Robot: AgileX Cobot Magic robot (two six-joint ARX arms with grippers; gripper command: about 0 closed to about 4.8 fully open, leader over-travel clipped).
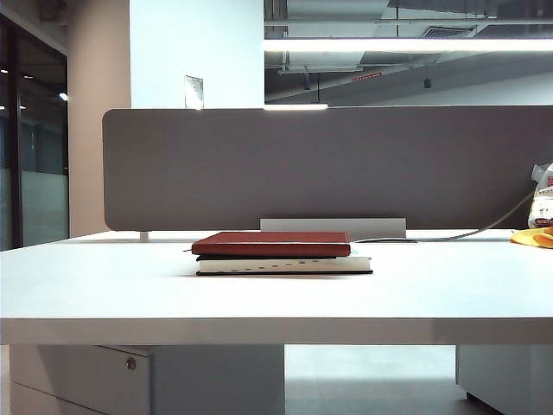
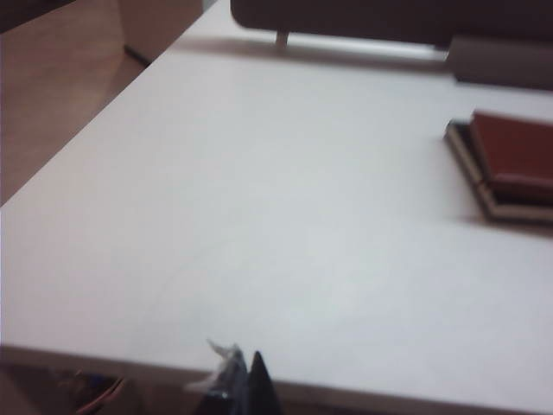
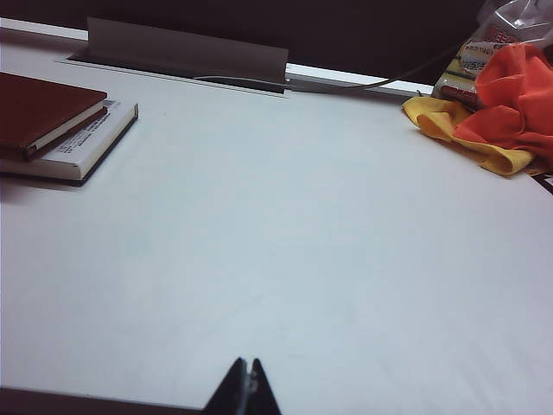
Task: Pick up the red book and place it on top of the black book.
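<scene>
Fingers of both grippers sit closed and empty at the near edge of the white surface [image 1: 104,285].
Left gripper [image 2: 246,380] and right gripper [image 3: 244,389] are well apart from the red book [image 1: 271,244], which lies flat on the black book [image 1: 285,264] near the grey divider [image 1: 328,164].

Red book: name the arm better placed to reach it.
Right, marginally: the red book, atop the black book, looks nearer in its wrist view. Right gripper and left gripper both sit at the table edge.

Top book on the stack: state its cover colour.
Dark red-brown, plain red book, clearest in the right wrist view.
</scene>
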